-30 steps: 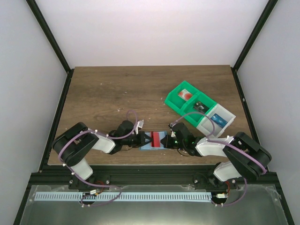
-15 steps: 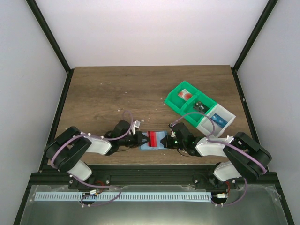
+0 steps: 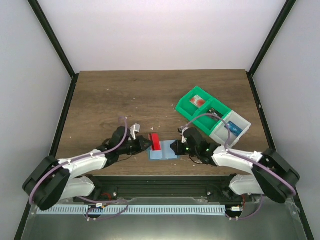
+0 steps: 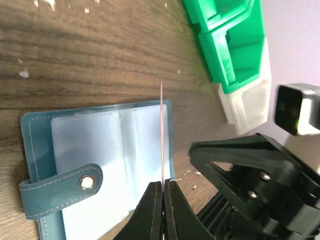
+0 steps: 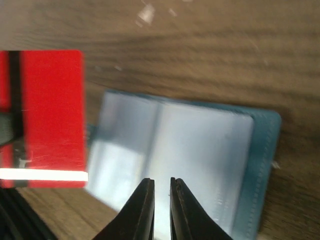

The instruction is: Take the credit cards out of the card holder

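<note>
Brown wood surface (image 3: 110, 100) carries the flat teal-blue hinged card holder (image 3: 164, 154), lying open. Red plastic credit card (image 4: 162, 135) is on edge over the holder's left half, clamped in the left end effector (image 4: 162, 187). Right end effector (image 5: 161, 186) is over the holder's right half, fingers barely apart, empty.

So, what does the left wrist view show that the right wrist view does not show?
Only the left wrist: the credit card edge-on in the shut left gripper, the snap strap, the green and white bins. Only the right wrist: the card's red face with a white stripe. Both: the open card holder on the wooden table.
</note>
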You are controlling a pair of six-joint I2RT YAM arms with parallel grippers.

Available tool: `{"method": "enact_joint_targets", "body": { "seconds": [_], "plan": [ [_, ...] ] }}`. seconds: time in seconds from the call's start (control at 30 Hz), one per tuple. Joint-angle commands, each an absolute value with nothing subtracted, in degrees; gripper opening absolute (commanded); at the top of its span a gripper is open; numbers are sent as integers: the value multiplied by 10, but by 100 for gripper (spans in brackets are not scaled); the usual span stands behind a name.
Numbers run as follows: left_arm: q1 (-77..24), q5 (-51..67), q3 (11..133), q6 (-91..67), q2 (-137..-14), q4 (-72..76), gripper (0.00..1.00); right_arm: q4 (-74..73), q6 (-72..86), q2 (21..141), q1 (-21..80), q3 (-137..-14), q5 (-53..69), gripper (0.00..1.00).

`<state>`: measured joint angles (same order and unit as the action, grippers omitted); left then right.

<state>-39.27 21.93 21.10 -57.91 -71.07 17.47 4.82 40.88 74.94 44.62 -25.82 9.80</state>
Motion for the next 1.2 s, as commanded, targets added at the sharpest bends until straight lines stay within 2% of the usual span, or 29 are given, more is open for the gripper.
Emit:
{"method": "enact_joint_targets", "body": {
  "seconds": [0.0, 0.1, 0.17, 0.27, 0.5, 0.7, 1.17],
  "plan": [
    [-377, 208, 229, -598, -649, 100, 0, 45, 309, 648, 470, -283, 46, 13],
    [-371, 224, 221, -619, -604, 99, 0, 109, 221, 580, 486, -259, 62, 17],
    [-371, 230, 213, -643, -578, 100, 0, 187, 108, 530, 519, -219, 87, 18],
    [-368, 248, 211, -665, -556, 98, 0, 266, 2, 483, 569, -172, 40, 20],
    [-368, 292, 218, -712, -534, 68, 0, 267, -190, 513, 585, -195, 112, 28],
    [-368, 315, 204, -732, -519, 60, 0, 269, -369, 536, 636, -199, 83, 42],
    [-368, 342, 158, -823, -486, 115, 0, 296, -488, 591, 670, -192, -6, 42]
  ]
}}
